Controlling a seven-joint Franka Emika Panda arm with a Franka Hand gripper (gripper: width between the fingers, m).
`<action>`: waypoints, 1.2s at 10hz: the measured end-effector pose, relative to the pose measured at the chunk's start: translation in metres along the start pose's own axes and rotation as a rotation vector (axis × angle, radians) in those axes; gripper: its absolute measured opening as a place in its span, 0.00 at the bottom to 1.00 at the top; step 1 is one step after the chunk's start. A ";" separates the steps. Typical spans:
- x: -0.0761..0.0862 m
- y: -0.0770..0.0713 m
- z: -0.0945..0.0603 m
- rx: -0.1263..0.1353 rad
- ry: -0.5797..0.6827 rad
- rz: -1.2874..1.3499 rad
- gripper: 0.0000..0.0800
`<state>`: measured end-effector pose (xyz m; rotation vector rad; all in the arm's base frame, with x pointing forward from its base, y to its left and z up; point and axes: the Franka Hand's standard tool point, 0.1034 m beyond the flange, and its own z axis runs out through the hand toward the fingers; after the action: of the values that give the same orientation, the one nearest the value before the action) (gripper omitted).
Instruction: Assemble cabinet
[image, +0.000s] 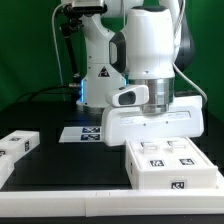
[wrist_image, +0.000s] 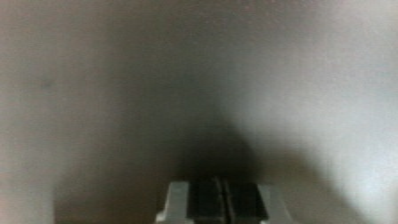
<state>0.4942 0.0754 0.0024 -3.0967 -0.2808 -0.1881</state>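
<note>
My wide white gripper hangs just above and behind a white cabinet block (image: 170, 160) with square tags on top, at the front right. In the exterior view my fingertips are hidden behind that block. In the wrist view a blurred grey-white surface (wrist_image: 196, 90) fills the picture, very close. My gripper (wrist_image: 214, 205) shows with its fingers nearly together and only a thin strip between them. Two more white tagged cabinet parts (image: 16, 146) lie at the exterior view's left.
The marker board (image: 84, 133) lies flat on the black table behind the parts, in front of the robot base (image: 100, 75). The table's white front edge (image: 70, 185) runs along the front. A green wall stands behind.
</note>
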 end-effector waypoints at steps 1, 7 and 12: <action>0.000 0.000 0.000 0.000 0.000 -0.001 0.00; 0.012 0.005 -0.054 -0.015 -0.023 -0.049 0.00; 0.040 0.007 -0.101 -0.028 0.019 -0.069 0.00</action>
<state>0.5229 0.0717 0.1073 -3.1135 -0.3877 -0.2254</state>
